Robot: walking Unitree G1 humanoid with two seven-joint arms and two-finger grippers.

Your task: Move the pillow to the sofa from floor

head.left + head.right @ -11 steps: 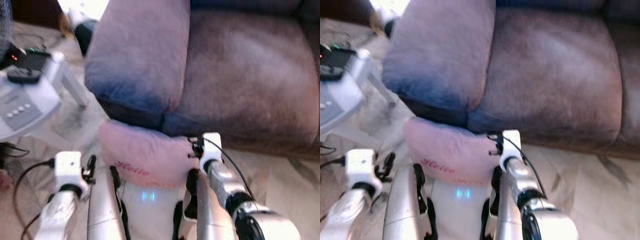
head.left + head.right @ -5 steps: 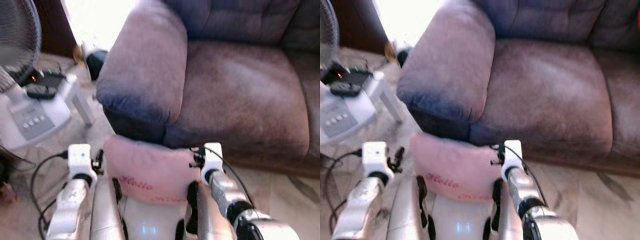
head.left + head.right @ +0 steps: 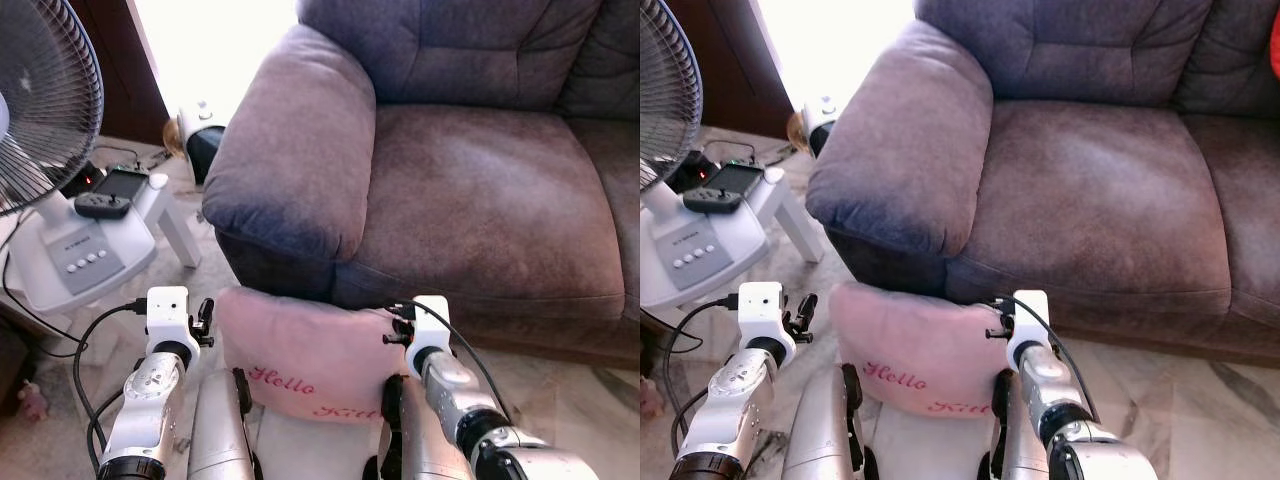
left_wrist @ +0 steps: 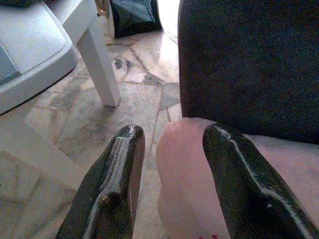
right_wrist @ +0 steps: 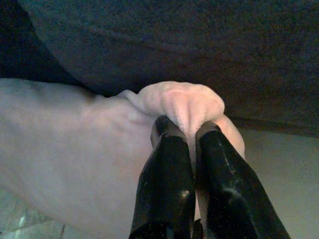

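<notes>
Pillow (image 3: 305, 355) higher, before sofa (image 3: 470, 190)

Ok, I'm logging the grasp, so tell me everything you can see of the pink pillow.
The pink pillow is soft fabric with red script reading "Hello" on its face. It stands on edge before the sofa, its top against the sofa's front below the armrest. The right tool pinches one bunched corner; the left tool is open and clear of the other corner.

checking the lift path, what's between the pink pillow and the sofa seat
Nothing loose: in the left eye view the pink pillow sits just below the sofa seat's front edge.
</notes>
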